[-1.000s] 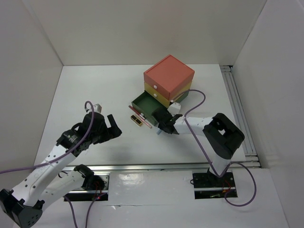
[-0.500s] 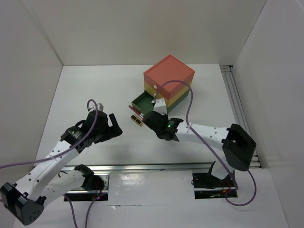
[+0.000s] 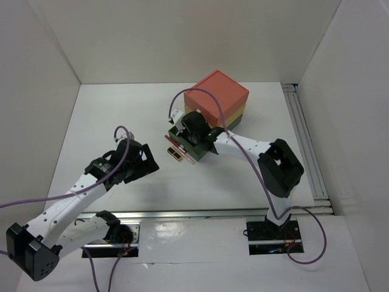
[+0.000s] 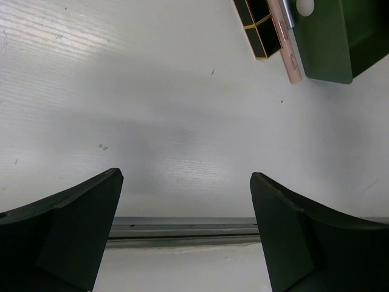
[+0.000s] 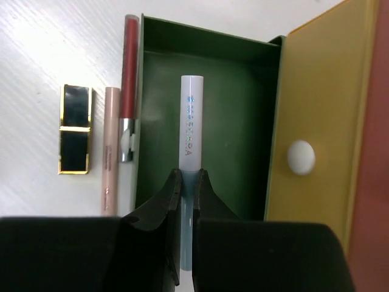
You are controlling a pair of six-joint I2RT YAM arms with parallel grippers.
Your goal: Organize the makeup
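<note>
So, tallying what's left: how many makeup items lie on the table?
3, side by side beside the green drawer: black-gold lipstick, pink tube, red gloss tube. More may be hidden.

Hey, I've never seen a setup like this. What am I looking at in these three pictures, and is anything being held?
This is a robot: a left arm and a right arm, both white, bolted at a table's near edge. The wide picture looks down from above and behind them; the other two come from a camera on each wrist. The right end effector pinches a pale tube over the open green drawer of a stacked coral, yellow and green drawer box. Beside that drawer lie a black-and-gold lipstick, a slim pink stick and a red lip gloss. The left end effector is open and empty above the table.
</note>
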